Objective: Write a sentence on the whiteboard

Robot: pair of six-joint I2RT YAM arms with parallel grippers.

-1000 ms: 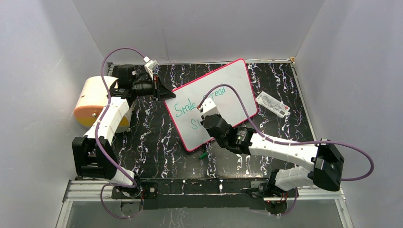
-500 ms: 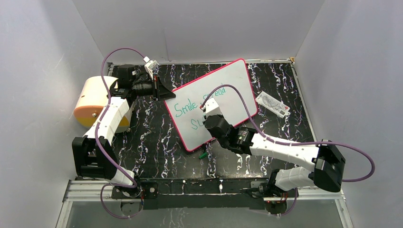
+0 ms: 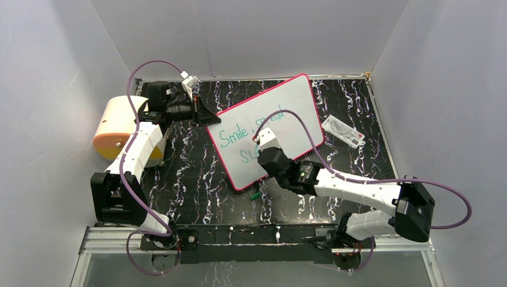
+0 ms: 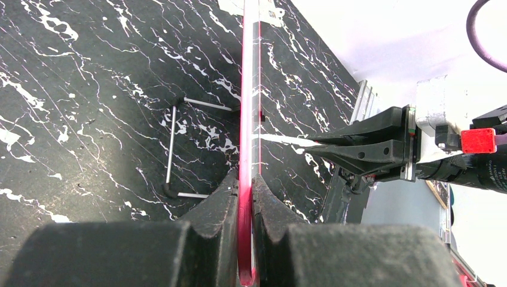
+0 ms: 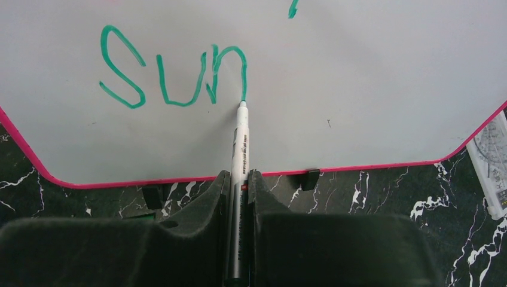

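Observation:
The whiteboard (image 3: 296, 98) with a pink-red rim stands tilted at the table's middle. My left gripper (image 3: 206, 117) is shut on its left edge; the left wrist view shows the rim (image 4: 249, 89) edge-on between the pads (image 4: 246, 182). The sentence (image 3: 233, 135) in teal-green reads "Smile," and part of "spread"; my right arm hides the rest. My right gripper (image 3: 267, 154) is shut on a white marker (image 5: 241, 143). Its tip touches the board (image 5: 359, 72) at the end of "Sun" (image 5: 173, 75) on the second line.
A white packet with a red mark (image 3: 343, 131) lies right of the board. A cream and orange drum (image 3: 113, 127) stands at the far left. A green cap (image 3: 255, 195) lies by the board's near edge. A wire stand (image 4: 173, 149) shows behind the board.
My right gripper has slid a little to the right along the second line with the marker, and more green letters have appeared after the "S". The left arm has not moved.

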